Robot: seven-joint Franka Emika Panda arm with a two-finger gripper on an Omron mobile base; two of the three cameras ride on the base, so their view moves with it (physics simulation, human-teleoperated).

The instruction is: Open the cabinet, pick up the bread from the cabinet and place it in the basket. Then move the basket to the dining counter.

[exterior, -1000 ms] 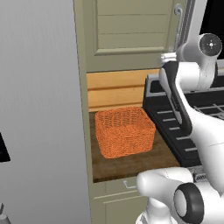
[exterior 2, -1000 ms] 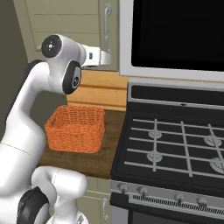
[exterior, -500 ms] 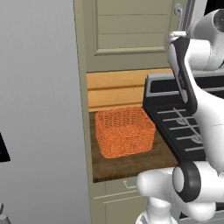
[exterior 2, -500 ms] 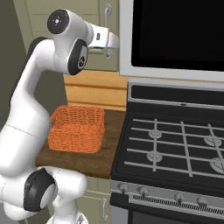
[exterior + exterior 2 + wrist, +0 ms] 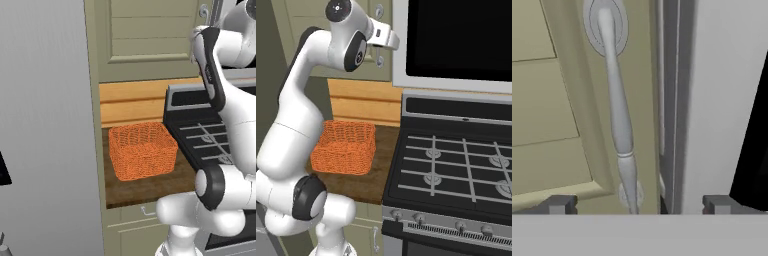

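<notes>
The gripper (image 5: 634,204) is spread wide — its two dark fingertips low in the hand view, either side of the silver handle (image 5: 618,107) on the shut cabinet (image 5: 150,40). The orange basket (image 5: 142,149) sits mid-frame on the short wood countertop (image 5: 145,187) — left of the stove (image 5: 456,170).

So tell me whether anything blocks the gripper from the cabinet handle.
Nothing visible does. In the hand view the gripper is open, its fingertips spread to either side of the silver handle of the cabinet, whose door is shut. The gap ahead of the fingertips looks free.
</notes>
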